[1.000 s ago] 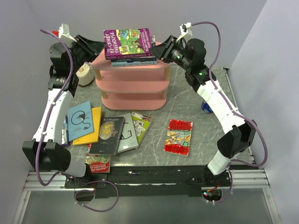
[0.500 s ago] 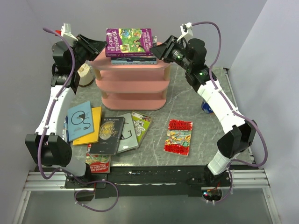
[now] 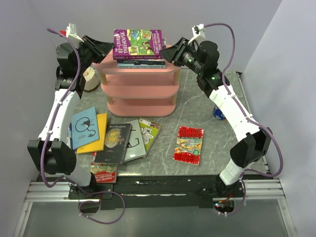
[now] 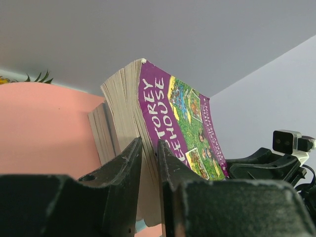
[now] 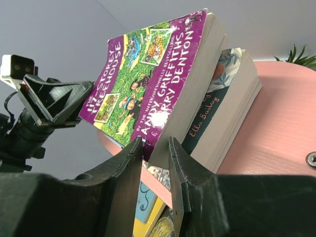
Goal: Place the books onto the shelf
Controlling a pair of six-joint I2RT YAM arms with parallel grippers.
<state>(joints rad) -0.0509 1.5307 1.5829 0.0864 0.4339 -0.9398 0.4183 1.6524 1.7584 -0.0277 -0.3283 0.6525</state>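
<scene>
On top of the pink shelf [image 3: 140,91] lies a small stack of books, and the purple book [image 3: 138,43] is uppermost, raised a little off the dark floral book [image 5: 217,108]. My left gripper [image 3: 106,49] is at its left end; in the left wrist view the gripper [image 4: 149,148] is shut on the page edge of the purple book [image 4: 170,113]. At the right end is my right gripper [image 3: 168,51]. The right wrist view has that gripper [image 5: 155,145] shut on the lower corner of the purple book [image 5: 148,74].
Loose books lie on the table in front of the shelf: light blue [image 3: 84,127], yellow [image 3: 98,136], black with gold [image 3: 113,143], grey [image 3: 134,142], lime green [image 3: 149,131], and red [image 3: 189,144]. A paper roll [image 3: 90,79] stands left of the shelf.
The left gripper's jaws have narrowed onto the purple book's left end, and the left arm has shifted. The book has slid slightly right. The right gripper has held its grip.
</scene>
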